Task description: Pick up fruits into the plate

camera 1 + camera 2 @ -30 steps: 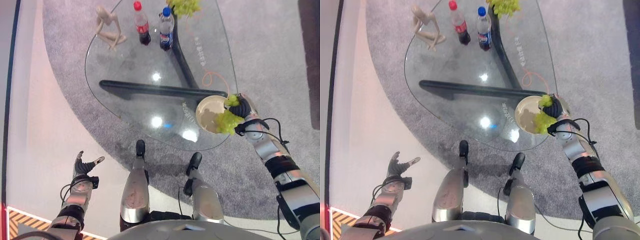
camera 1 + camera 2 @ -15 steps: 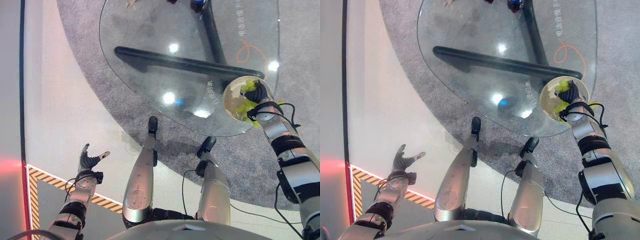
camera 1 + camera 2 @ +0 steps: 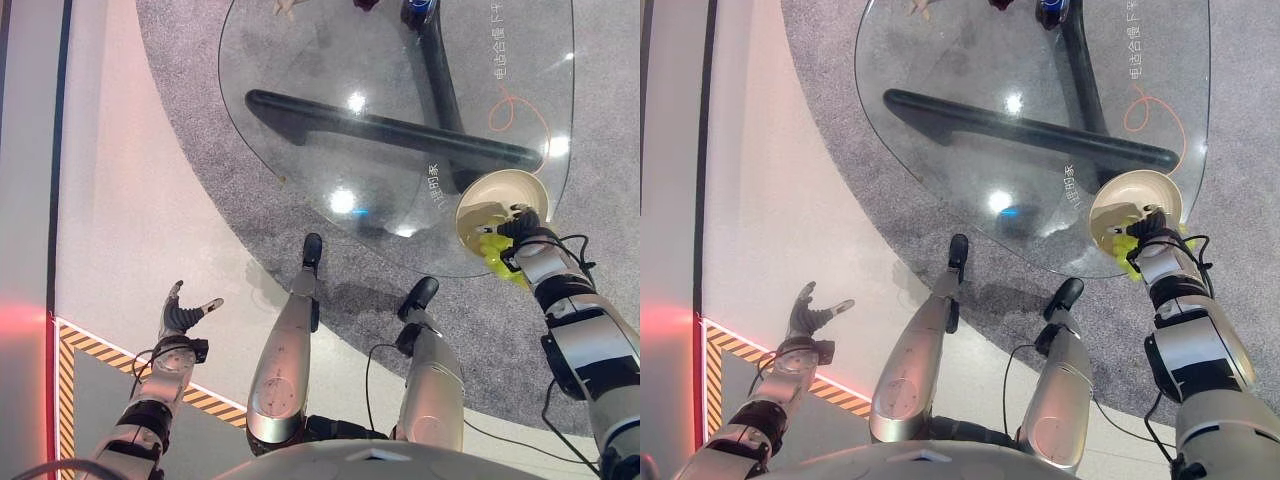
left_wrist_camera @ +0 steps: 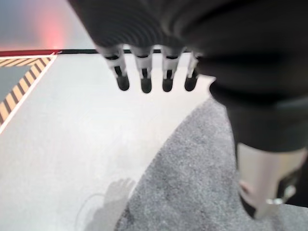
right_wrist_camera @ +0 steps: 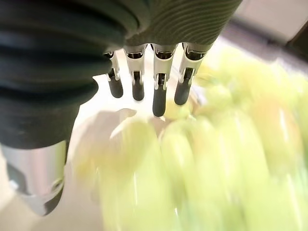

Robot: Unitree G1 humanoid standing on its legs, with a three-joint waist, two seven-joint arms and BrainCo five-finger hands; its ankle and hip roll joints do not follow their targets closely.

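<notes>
both eye views look steeply down from the head, sharing the glass bench point(image 3: 400, 100) and plate point(image 3: 1137, 190); each wrist view looks closely along its own fingers.

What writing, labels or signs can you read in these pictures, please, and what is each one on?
White characters on the glass table, beside the plate: too small to read.
White characters and an orange looped line on the glass further back: too small to read.
Bottle label at the far edge: cut off, not legible.
Striped orange and black floor marking: no text.
</notes>
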